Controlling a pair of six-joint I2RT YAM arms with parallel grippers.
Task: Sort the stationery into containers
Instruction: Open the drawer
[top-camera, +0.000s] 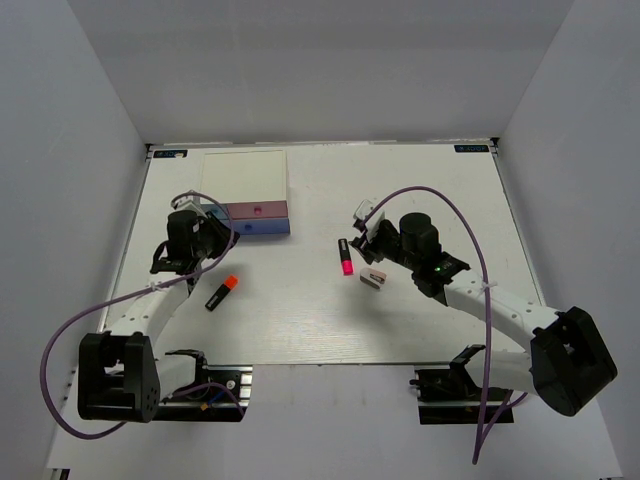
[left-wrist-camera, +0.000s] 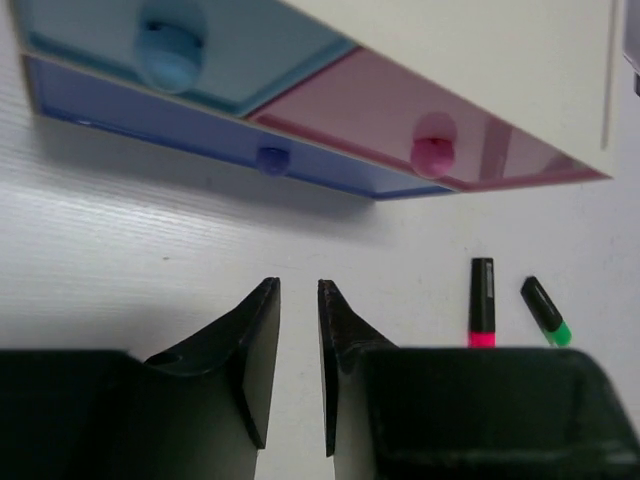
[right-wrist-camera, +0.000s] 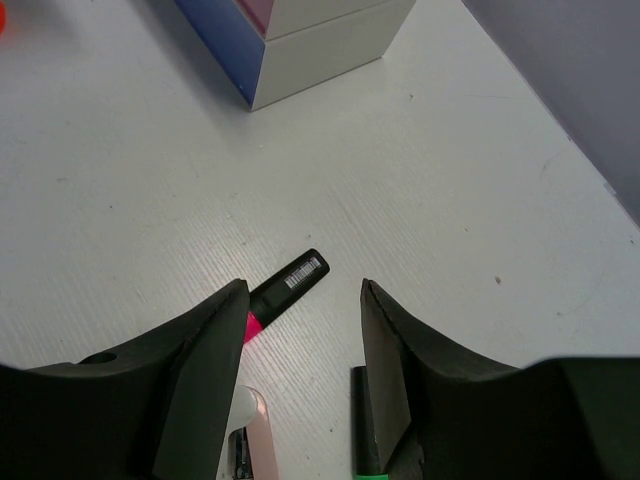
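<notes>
The white-topped box stands at the back left, its pink drawer, light blue drawer and purple drawer all shut. My left gripper sits low just in front of them, jaws a little apart and empty. The orange-capped highlighter lies near the left arm. My right gripper is open above the table. The pink-capped highlighter lies by its left finger, the green-capped highlighter under its right finger, and the pink-white mini stapler beneath it. No erasers are in view.
The table is white, with grey walls close on three sides. Purple cables loop from both arms over the near edge. The pink-capped highlighter and the pink-white mini stapler lie mid-table.
</notes>
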